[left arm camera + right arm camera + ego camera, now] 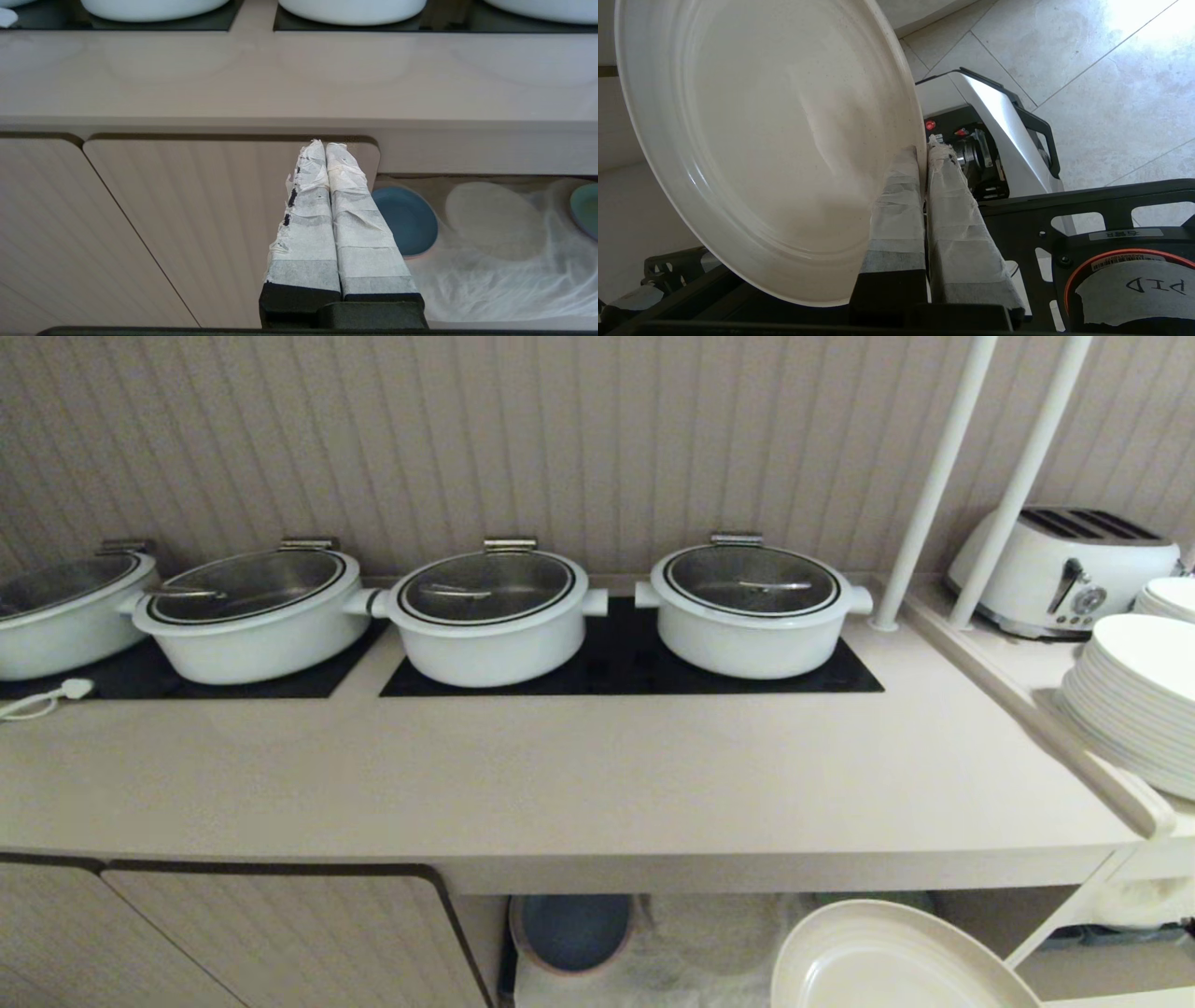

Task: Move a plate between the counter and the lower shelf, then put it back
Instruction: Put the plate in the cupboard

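- Right wrist view: the right gripper (923, 154) is pinching the rim of the plate (756, 135) between its taped fingers (896, 210), jaws clamped nearly together on the thin edge.
- Head view is showing the plate (887, 961) hanging in the air in front of the niche, below the counter (560, 775) edge and out past the lower shelf (709, 943); it is touching neither.
- The plate is being carried tilted, its eating face turned up and toward the robot. Being round, it has no long axis (only the face direction matters); its disc is running away from the grip.
- Left gripper (325, 145) is sitting parked, fingers pressed together and holding nothing, aimed at a cabinet door (210, 224).
- A blue plate (571, 931) is lying at the shelf's left end, a green plate (586, 210) at the other.
- Step, as I judge it: the plate is travelling between shelf and counter, though which way cannot be told.
- Next move is calling for levelling the plate and clearing the counter lip before setting down; a rim-only pinch could let it swing or slip.
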